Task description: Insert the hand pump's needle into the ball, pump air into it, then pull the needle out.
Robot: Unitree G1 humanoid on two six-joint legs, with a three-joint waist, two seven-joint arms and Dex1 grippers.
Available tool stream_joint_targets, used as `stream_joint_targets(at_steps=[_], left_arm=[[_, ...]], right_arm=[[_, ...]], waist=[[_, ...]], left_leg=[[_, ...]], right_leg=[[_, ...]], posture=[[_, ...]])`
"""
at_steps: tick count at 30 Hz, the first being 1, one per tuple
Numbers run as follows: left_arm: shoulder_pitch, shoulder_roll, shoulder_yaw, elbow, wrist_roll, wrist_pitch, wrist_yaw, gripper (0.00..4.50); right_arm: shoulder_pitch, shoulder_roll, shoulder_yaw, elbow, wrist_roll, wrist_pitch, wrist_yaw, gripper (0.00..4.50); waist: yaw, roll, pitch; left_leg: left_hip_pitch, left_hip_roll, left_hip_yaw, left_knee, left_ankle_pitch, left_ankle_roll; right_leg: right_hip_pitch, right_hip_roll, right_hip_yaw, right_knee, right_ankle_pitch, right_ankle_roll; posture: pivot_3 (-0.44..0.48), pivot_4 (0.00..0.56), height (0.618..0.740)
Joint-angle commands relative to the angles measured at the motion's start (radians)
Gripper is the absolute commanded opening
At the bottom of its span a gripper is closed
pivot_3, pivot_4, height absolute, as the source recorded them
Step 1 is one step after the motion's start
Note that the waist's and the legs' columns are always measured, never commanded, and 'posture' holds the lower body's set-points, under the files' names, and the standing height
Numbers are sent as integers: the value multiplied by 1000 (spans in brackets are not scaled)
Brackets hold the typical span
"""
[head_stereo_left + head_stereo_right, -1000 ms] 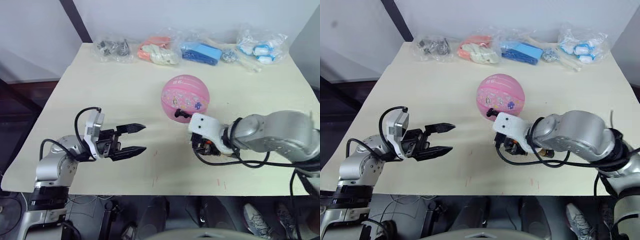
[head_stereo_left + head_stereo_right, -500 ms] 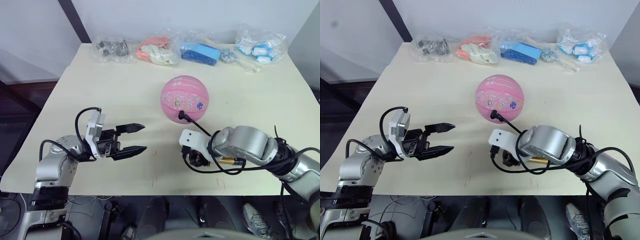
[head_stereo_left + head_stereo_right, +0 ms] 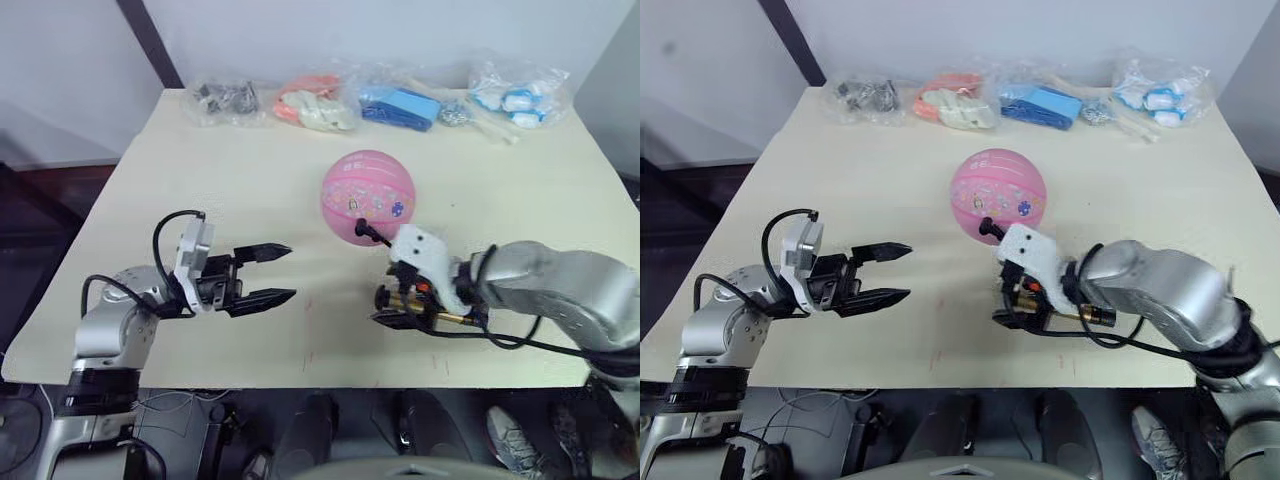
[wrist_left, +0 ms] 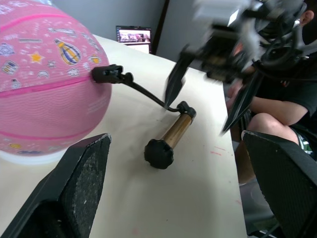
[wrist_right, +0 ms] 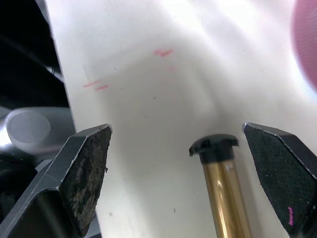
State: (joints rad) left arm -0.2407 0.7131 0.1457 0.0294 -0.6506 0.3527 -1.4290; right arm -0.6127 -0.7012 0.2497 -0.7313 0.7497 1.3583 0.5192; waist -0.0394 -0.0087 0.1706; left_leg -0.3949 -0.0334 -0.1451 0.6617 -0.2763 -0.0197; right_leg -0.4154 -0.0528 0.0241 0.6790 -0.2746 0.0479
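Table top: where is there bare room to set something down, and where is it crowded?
Bare: the table between the bagged items and the left gripper, and right of the ball. Crowded: the far edge, and between the ball and the right gripper over the hand pump.

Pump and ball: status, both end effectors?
Left end effector open, idle, apart from ball. Right end effector open, straddling hand pump lying on table. Hose fitting seated against ball; needle hidden. Nothing obstructing.
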Motion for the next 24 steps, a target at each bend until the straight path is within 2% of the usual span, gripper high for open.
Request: stream_joint_targets(at_steps=[1, 7, 12, 15, 20, 24], left_arm=[[-19, 0, 14, -7, -3, -12, 9, 4500], [-14, -19, 22, -10, 1, -24, 44, 4500], [-20, -20, 33, 16, 7, -37, 65, 4500], [-42, -19, 33, 53, 21, -56, 75, 4500], [-127, -24, 24, 139, 50, -75, 86, 4500], [-306, -52, -30, 260, 107, -68, 103, 4500]], right_arm=[[85, 26, -142, -103, 9, -129, -9, 4433], [196, 38, -210, -182, -28, -236, -53, 4433], [270, -3, -150, -218, -163, -349, -94, 4433], [256, 12, -91, -188, -229, -383, -126, 4433], [188, 50, 9, -113, -346, -425, -160, 4433], [152, 79, 67, -65, -408, -461, -152, 4433]], waist=[[-3, 0, 0], [-2, 0, 0], [0, 0, 0], [-1, 0, 0], [0, 0, 0], [5, 0, 0]], left_leg=[[0, 1, 0, 1, 0, 0], [0, 2, 1, 4, 0, 0], [1, 2, 1, 6, 0, 0], [1, 2, 2, 6, 0, 0], [2, 2, 2, 6, 1, -1], [1, 1, 1, 7, 2, -3]], right_leg=[[0, 1, 0, 1, 1, -1], [2, 3, -1, 2, 1, -2], [3, 3, -1, 1, 3, -1], [3, 4, 0, 1, 3, -1], [3, 6, -1, 2, 5, -3], [4, 7, -3, 1, 7, -3]], posture=[[0, 150, 740], [0, 150, 740], [0, 150, 740], [0, 150, 740], [0, 150, 740], [0, 150, 740]])
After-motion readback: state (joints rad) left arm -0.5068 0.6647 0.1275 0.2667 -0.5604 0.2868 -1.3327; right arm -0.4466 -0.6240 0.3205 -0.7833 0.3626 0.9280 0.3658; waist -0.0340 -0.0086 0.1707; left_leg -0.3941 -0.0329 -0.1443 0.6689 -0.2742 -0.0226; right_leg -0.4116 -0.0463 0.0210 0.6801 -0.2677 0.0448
